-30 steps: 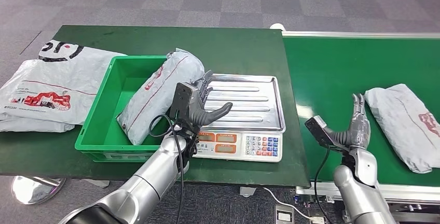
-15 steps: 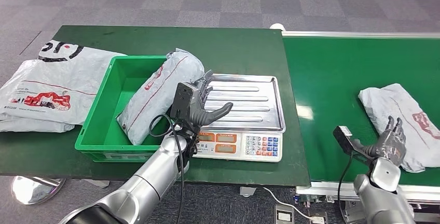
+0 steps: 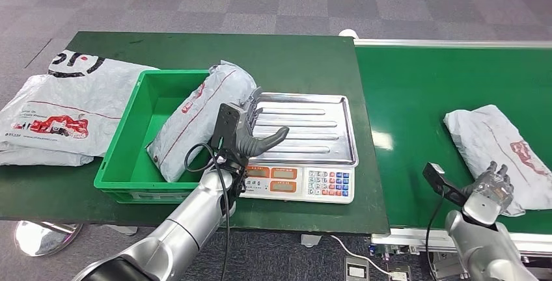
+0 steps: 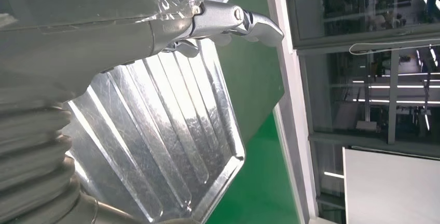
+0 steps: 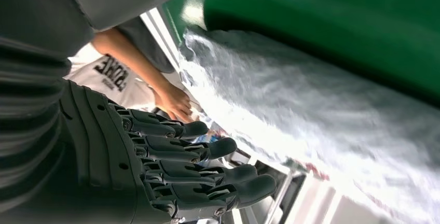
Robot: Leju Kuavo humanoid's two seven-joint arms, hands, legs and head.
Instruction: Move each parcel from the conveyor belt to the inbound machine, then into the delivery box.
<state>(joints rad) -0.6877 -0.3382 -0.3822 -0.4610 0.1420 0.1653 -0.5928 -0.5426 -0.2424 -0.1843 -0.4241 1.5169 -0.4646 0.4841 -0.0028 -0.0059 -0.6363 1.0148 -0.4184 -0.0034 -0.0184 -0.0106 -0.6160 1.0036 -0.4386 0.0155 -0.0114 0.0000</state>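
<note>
Over the last second the right robot hand (image 3: 493, 187) dropped from mid-belt to the lower right of the frame, fingers apart and empty, at the near edge of the parcel (image 3: 500, 147) on the conveyor belt (image 3: 416, 92). Looks like the pickup is about to start; the left robot hand (image 3: 250, 134) hasn't budged, open and holding nothing over the scale (image 3: 306, 134).

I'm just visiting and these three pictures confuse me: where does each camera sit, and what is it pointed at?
Head view: high on the robot, looking down at the scale, green bin and conveyor belt; both silver arms show.
Left wrist view: behind the left hand, facing the scale's ribbed tray.
Right wrist view: behind the right hand, facing the grey parcel; a person stands beyond.
Shared: head and right wrist views both show that parcel.
</note>
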